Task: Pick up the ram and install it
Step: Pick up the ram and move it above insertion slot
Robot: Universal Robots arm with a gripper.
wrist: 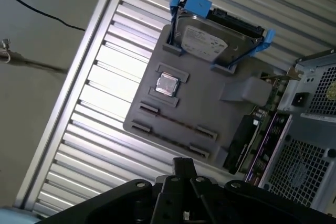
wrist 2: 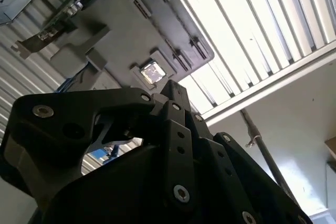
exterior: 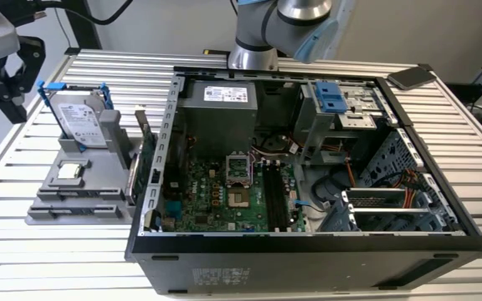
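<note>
One ram (exterior: 82, 211) sits in the grey holder (exterior: 95, 188) on the counter (exterior: 57, 263), just beside the open computer case (exterior: 308, 263). My end effector (wrist: 184, 167) hangs over that holder, well apart from the ram, with its fingers closed together and gripping nothing.

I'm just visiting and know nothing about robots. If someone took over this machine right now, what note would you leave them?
Gripper: up in the air at the exterior view's left, beside the gray holder, away from the ram.
Ram: on edge in the gray holder's clips, outside the computer case.
Done: nothing yet. The black motherboard slots look empty.
Left: the whole job, both pick-up and install.
</note>
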